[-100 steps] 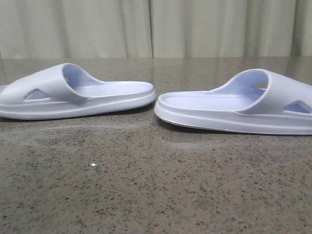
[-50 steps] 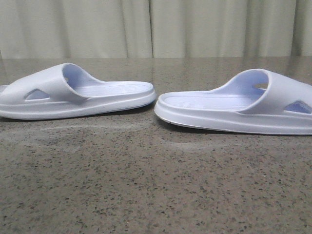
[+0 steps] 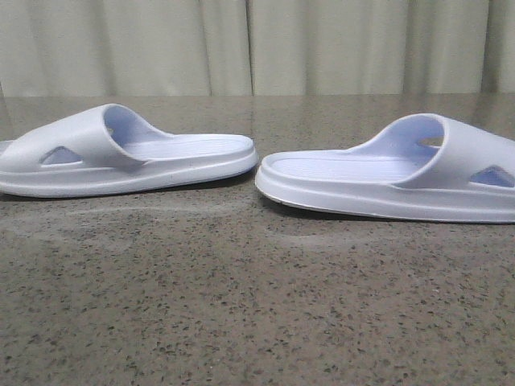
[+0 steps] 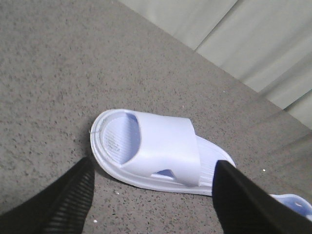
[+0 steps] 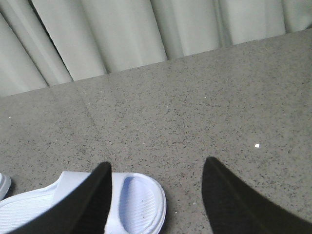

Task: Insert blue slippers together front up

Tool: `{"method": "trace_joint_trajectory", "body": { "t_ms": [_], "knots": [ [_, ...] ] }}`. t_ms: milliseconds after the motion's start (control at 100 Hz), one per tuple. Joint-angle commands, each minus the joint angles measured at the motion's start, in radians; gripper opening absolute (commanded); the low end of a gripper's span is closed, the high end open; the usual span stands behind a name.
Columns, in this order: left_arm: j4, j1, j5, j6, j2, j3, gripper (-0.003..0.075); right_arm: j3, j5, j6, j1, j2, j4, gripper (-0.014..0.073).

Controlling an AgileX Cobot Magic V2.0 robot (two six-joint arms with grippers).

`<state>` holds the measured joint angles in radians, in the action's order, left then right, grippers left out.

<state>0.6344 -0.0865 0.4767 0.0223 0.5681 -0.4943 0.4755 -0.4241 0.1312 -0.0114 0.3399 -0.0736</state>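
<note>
Two pale blue-white foam slippers lie flat on the speckled stone table, heels toward each other. The left slipper [image 3: 121, 157] points its toe left; the right slipper [image 3: 402, 173] points its toe right. No gripper shows in the front view. In the left wrist view my left gripper [image 4: 153, 185] is open and empty, held above the left slipper [image 4: 161, 151], which lies between and beyond its fingers. In the right wrist view my right gripper [image 5: 156, 190] is open and empty above the toe end of the right slipper [image 5: 139, 207]; one finger hides part of its strap.
A pale pleated curtain [image 3: 257, 44] hangs behind the table's far edge. The heel of the other slipper [image 4: 292, 204] shows at the edge of the left wrist view. Bare speckled tabletop [image 3: 257, 305] lies in front of both slippers.
</note>
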Motion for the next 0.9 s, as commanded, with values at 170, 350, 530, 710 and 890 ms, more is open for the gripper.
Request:
{"method": "trace_joint_trajectory", "body": {
  "t_ms": [170,350,530,710,890],
  "knots": [
    [0.179,-0.002,-0.102,0.003,0.223,-0.046,0.0456,0.036,0.103,-0.002,0.007,0.017,-0.007,0.0351],
    [0.182,-0.002,-0.126,0.003,0.33,-0.089,0.0456,0.036,0.103,-0.002,0.007,0.017,-0.01,0.0351],
    [0.182,-0.002,-0.127,0.003,0.423,-0.134,0.0456,0.036,0.105,-0.002,0.007,0.017,-0.01,0.0351],
    [0.182,-0.002,-0.127,0.003,0.501,-0.159,0.0456,0.036,0.109,-0.002,0.007,0.017,-0.01,0.0351],
    [0.18,-0.002,-0.129,0.003,0.563,-0.179,0.0456,0.036,0.116,-0.002,0.007,0.017,-0.01,0.0351]
  ]
}}
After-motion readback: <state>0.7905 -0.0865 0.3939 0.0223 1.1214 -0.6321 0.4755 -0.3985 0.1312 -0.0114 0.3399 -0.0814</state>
